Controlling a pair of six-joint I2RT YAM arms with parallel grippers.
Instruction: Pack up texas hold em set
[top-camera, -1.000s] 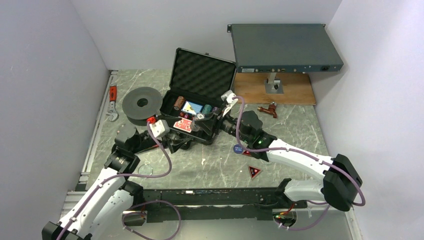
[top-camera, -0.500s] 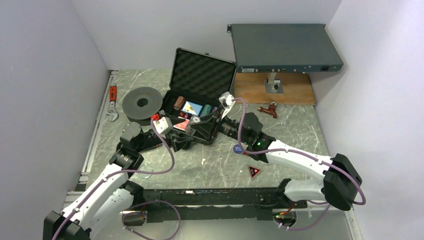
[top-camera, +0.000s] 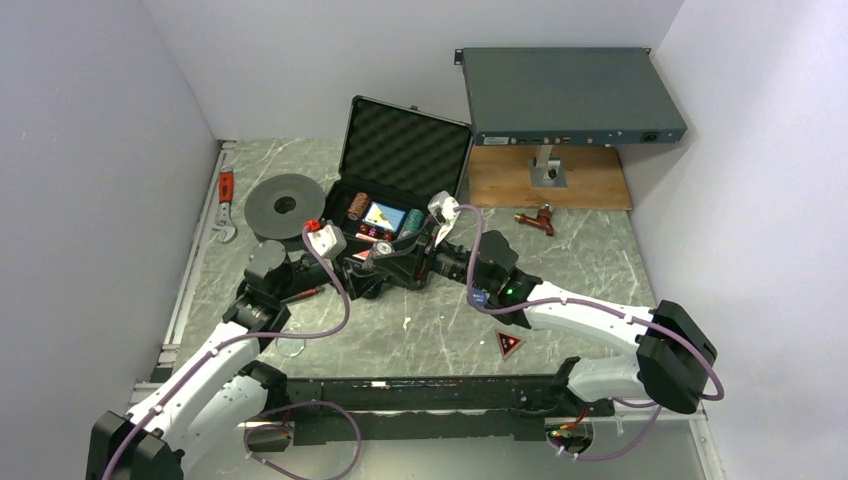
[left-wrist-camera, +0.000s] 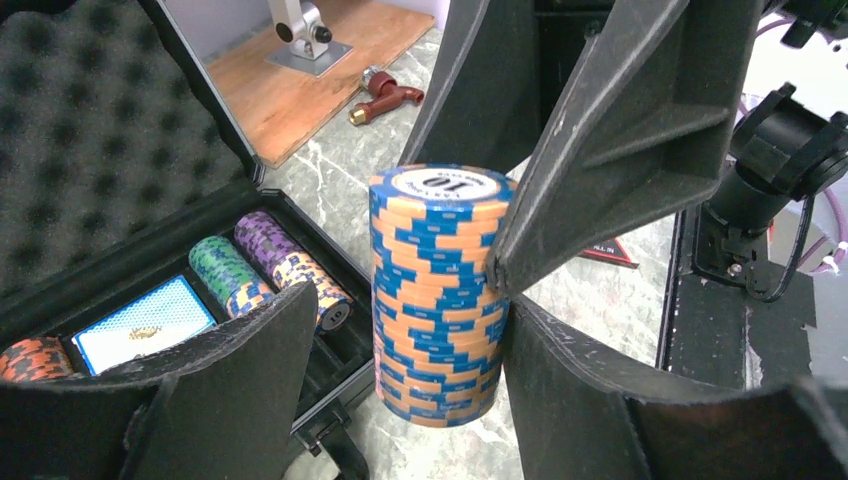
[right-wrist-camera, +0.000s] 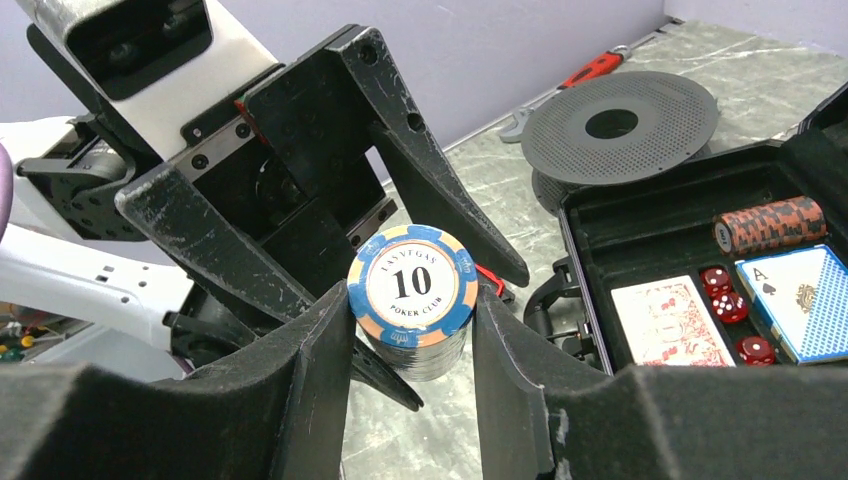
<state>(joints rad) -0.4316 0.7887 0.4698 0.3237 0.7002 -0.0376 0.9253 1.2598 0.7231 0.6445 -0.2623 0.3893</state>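
Three stacks (left-wrist-camera: 285, 265) and both decks (right-wrist-camera: 672, 320) fill the case (top-camera: 405, 150); right gripper (right-wrist-camera: 412, 310) clamps a fourth stack (left-wrist-camera: 440, 290), left gripper (left-wrist-camera: 410, 310) apart; marker (top-camera: 508, 345) outside.

Grey marbled tabletop (top-camera: 440, 340). Open black briefcase (top-camera: 405, 150) at centre back, with a dark grey spool (top-camera: 285, 207) just to its left. Wooden board (top-camera: 590, 180) at back right, and a reddish-brown tap (top-camera: 535, 220) near its front edge. Triangular marker (top-camera: 508, 345) towards the front. Wrench (top-camera: 227, 205) along the left edge.
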